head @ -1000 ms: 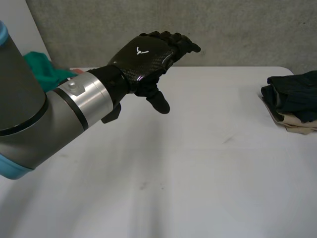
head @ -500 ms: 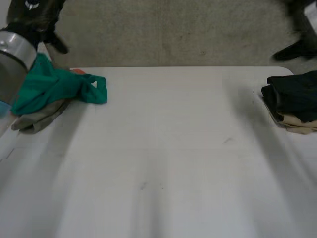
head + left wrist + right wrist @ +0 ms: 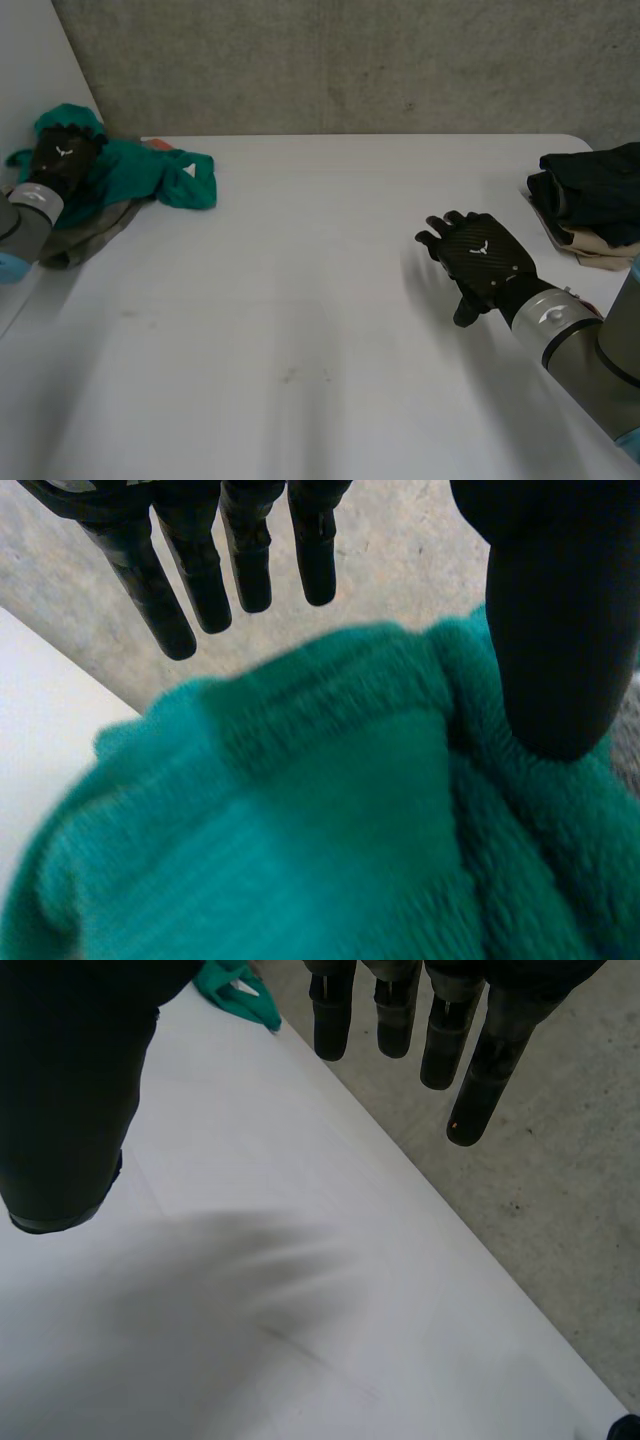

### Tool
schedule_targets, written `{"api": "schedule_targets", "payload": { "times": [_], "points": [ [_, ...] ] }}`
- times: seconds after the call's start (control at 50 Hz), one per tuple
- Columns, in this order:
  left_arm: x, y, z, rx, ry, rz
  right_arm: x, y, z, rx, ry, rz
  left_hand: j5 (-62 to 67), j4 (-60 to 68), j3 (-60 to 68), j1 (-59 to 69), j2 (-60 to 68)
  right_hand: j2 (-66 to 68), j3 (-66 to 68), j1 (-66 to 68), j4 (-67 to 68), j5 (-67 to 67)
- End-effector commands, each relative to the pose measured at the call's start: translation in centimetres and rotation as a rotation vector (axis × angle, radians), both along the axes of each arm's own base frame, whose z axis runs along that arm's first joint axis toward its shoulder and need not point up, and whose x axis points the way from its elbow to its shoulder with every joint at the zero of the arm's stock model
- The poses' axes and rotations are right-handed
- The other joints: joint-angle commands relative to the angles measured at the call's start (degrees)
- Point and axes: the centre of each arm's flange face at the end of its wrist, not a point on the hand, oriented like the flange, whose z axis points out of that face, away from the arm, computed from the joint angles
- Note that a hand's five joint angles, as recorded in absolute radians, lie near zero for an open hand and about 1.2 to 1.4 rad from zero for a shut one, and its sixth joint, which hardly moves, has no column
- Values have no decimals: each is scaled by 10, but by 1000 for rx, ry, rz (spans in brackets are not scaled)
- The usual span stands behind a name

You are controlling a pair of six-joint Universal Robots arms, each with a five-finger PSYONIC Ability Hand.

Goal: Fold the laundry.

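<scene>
From my console the biggest thing is the white table (image 3: 320, 300), bare across its middle, with a grey concrete wall (image 3: 350, 60) behind its far edge. At the far left corner lies a heaped green cloth (image 3: 140, 170), crumpled, one twisted end trailing toward the table's middle. A grey cloth (image 3: 90, 235) sits partly under it and pokes out on the near side. At the right edge, well apart from that heap, is a folded dark stack (image 3: 595, 185) resting on a beige piece (image 3: 600, 252) that shows beneath it. Nothing stands on the table between the two piles.

My left hand (image 3: 62, 160) is on top of the green heap, back of the hand up. Its wrist view shows the fingers (image 3: 200, 570) straight and spread, clear above the green cloth (image 3: 300, 860), while the thumb (image 3: 555, 610) points down at a fold. I cannot tell whether the thumb presses in. The hand is released and grasps nothing.

My right hand (image 3: 480, 260) hovers over bare table, near the dark stack but apart from it. In its wrist view the fingers (image 3: 480, 1050) hang straight and the thumb (image 3: 70, 1080) stands wide, so it is released and empty, with a tip of the green cloth (image 3: 240, 990) far beyond the fingertips
</scene>
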Motion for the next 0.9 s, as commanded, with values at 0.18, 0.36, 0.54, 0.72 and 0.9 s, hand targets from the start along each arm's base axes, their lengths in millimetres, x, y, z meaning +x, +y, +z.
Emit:
{"api": "schedule_targets", "payload": {
  "times": [0.18,0.36,0.54,0.72,0.9],
  "points": [
    [-4,-6,-24,-7,-17,6,-2,-2,0,0,-9,-6,601,604,606,603,605,-29,-21,-22,-143,-34],
    [-48,23,67,-198,-61,-20,-1,-4,2,-8,-13,-16,601,604,606,603,605,-29,-21,-22,-143,-34],
    [-141,138,187,-329,199,-258,-7,-9,12,-38,-18,-62,601,604,606,603,605,-29,-21,-22,-143,-34],
    [-234,273,156,-63,341,-583,-28,-24,27,-69,-48,-205,601,604,606,603,605,-29,-21,-22,-143,-34],
    [-282,346,44,279,216,-686,-31,-29,31,-54,-82,-225,601,604,606,603,605,-29,-21,-22,-143,-34]
  ]
}}
